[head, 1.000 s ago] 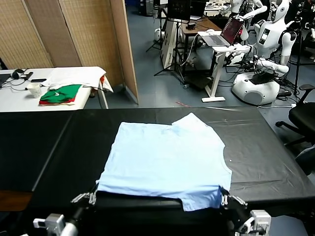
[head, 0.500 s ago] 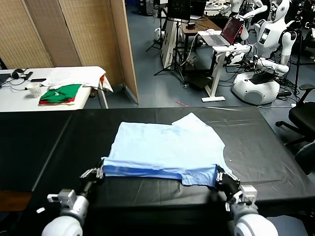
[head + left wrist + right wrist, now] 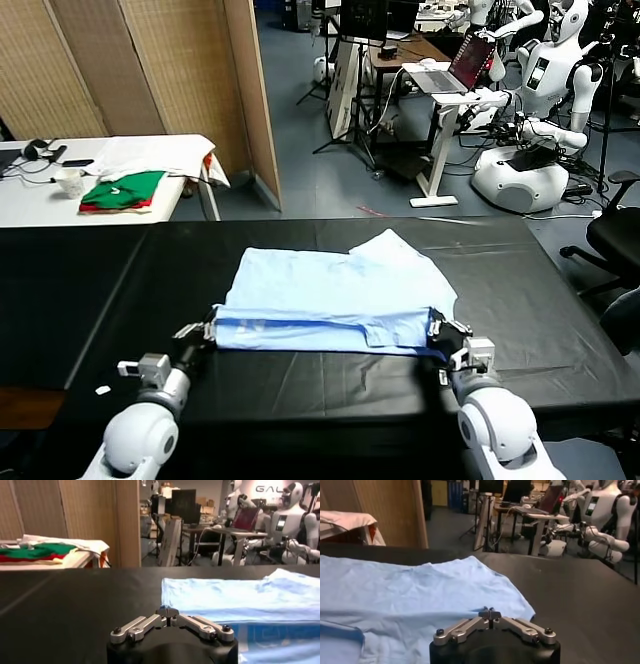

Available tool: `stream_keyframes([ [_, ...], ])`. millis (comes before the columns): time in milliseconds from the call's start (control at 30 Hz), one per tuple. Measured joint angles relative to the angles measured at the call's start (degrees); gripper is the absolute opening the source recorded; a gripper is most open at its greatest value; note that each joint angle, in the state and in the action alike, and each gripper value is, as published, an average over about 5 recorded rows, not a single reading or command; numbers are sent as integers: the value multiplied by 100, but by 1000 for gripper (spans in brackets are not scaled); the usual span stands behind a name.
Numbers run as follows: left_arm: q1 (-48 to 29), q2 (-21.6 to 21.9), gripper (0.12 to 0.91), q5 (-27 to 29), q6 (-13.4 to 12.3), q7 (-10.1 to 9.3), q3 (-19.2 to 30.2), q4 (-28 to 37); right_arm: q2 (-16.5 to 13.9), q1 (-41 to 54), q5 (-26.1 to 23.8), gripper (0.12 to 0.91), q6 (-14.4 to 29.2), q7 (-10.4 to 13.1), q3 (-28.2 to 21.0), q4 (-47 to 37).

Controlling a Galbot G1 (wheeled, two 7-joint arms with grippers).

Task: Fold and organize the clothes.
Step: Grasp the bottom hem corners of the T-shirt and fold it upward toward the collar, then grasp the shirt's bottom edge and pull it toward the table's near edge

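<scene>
The pale sky-blue T-shirt (image 3: pixel 340 285) lies on the black table (image 3: pixel 90 290), its near edge doubled back over itself as a darker band. My left gripper (image 3: pixel 209 331) is shut on the left end of that folded edge, low over the table. At the band's right end my right gripper (image 3: pixel 438 329) is shut on the other corner. The left wrist view has the closed left gripper (image 3: pixel 168 612) at the corner of the T-shirt (image 3: pixel 240 597). The right wrist view has the closed right gripper (image 3: pixel 490 612) pinching the T-shirt's (image 3: pixel 410 587) fabric.
A white side table (image 3: pixel 30 200) at the back left carries green-and-red folded garments (image 3: pixel 123 190) and a white cloth (image 3: pixel 150 155). A wooden screen (image 3: pixel 150 70) stands behind it. Other robots (image 3: pixel 530 150), desks and an office chair (image 3: pixel 615 240) stand beyond the table's far right.
Both grippers have travelled away from the table's near edge, carrying the shirt's near hem up and over the body. The folded band now lies farther across the shirt.
</scene>
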Motion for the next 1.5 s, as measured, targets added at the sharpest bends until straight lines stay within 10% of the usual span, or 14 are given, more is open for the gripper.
stream_keyframes([
  [233, 29, -12, 191, -7, 153, -17, -60, -69, -73, -243, 133, 456, -53, -283, 183, 308],
  [433, 191, -47, 530, 46, 333, -34, -186, -235, -245, -782, 281, 814, -75, -344, 471, 815],
  [633, 492, -87, 854, 16, 568, 34, -300, -476, -351, -1293, 382, 905, -27, -340, 766, 979],
  [1133, 739, -203, 893, -194, 683, 52, -312, -494, -277, -1803, 400, 759, 59, -380, 995, 916],
  [1500, 769, -152, 281, 7, 650, 70, -290, -428, -384, -1735, 383, 214, 28, -390, 971, 891],
])
